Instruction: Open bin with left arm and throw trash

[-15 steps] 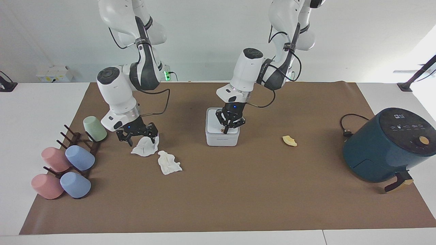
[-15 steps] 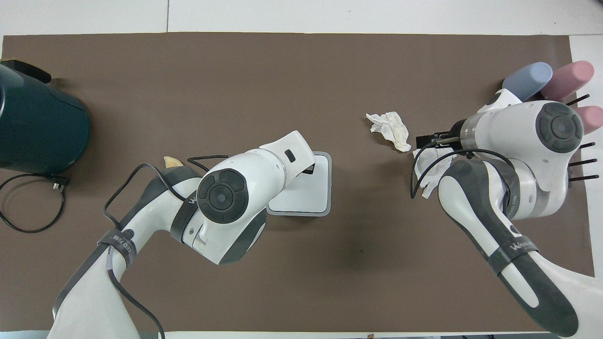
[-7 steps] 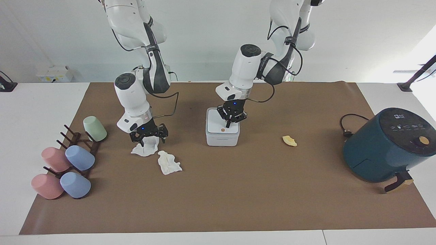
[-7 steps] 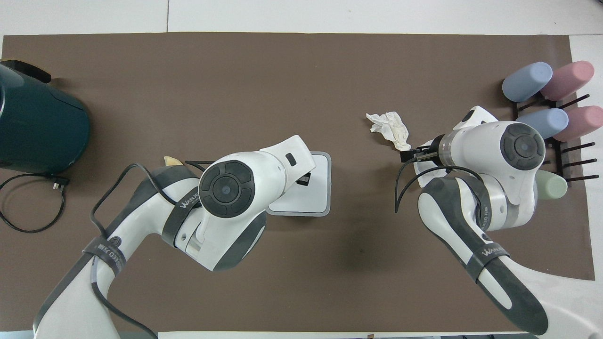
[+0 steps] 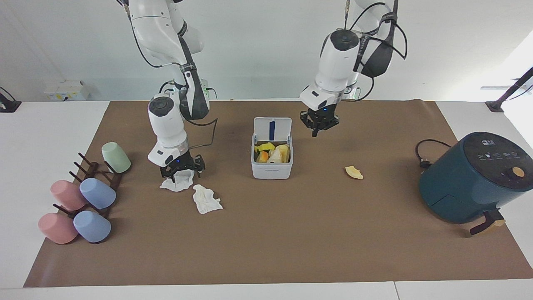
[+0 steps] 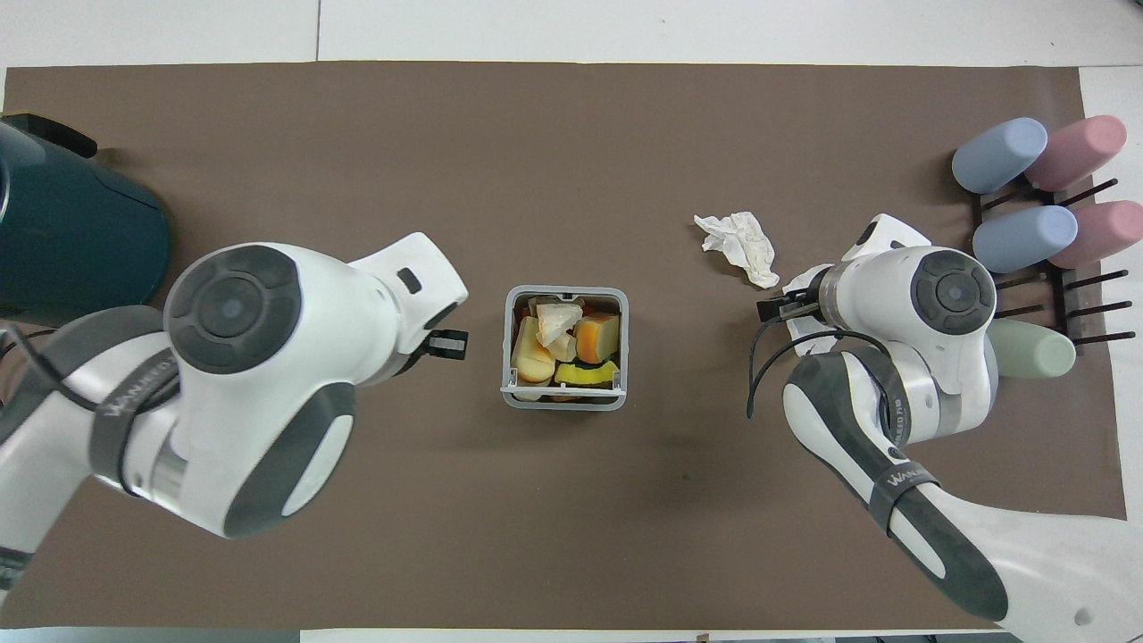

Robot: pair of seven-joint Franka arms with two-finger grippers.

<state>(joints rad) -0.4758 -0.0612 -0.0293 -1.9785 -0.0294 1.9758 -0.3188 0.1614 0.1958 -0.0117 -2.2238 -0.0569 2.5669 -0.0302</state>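
Already the bin (image 5: 271,166) stands open at frame centre; the left gripper (image 5: 319,126) hangs shut, empty, while the right gripper (image 5: 182,170) (jaws spread) straddles a tissue (image 5: 178,182), nothing binned.

- The bin (image 5: 271,164) stands mid-table, lid (image 5: 272,128) raised on the robots' side, scraps (image 5: 272,153) inside.
- Left gripper (image 5: 317,130) hangs over bare mat, beside the lid, toward the left arm's end.
- Right gripper (image 5: 182,173) sits on one tissue (image 5: 178,182); a second tissue (image 5: 206,200) lies just beside, farther from the robots.
- Food scrap (image 5: 354,172) lies between bin and air fryer (image 5: 474,177).
- Cup rack (image 5: 89,187) stands near the right gripper, at the right arm's end.
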